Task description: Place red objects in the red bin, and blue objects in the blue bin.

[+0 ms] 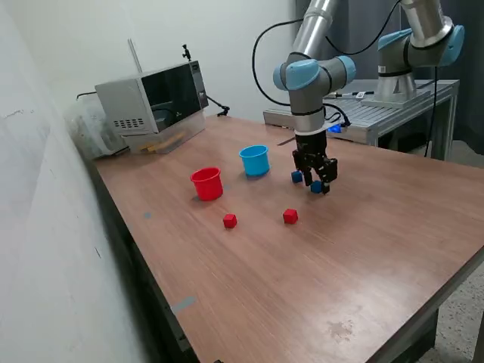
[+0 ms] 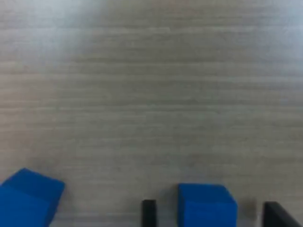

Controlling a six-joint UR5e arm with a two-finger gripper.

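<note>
The gripper (image 1: 318, 184) is down at the table (image 1: 363, 249), fingers pointing straight down, w/ one blue cube (image 1: 315, 186) sitting between the two fingertips. In the wrist view that same cube (image 2: 207, 205) lies between the two dark finger tips (image 2: 148, 212), w/ a visible gap on each side, so the jaws are spread a bit wider than the cube and not pressing on it. The second blue cube (image 1: 296, 176) rests on the wood just beside the gripper, toward the exterior view's left; the wrist cam catches it too (image 2: 28, 201), turned at an angle to the first one.

The blue bin (image 1: 255, 160) stands upright near that pair, further to the exterior view's left and a bit further back. The red bin (image 1: 206, 183) stands upright to its left and a bit nearer the camera, the two apart, not touching. Can't see inside either cup from here. Two red cubes lie nearer the camera, well apart from the gripper: one (image 1: 290, 216) roughly in front of the blue cup, the other (image 1: 230, 221) in front of the red cup.

Surface is brown wood-grain laminate, w/ a pale scuff near the front edge. At the back corner sits a grey box-like appliance (image 1: 151, 98) against a white wall (image 1: 45, 227). Behind the arm's base there's a metal bench (image 1: 393, 106).
</note>
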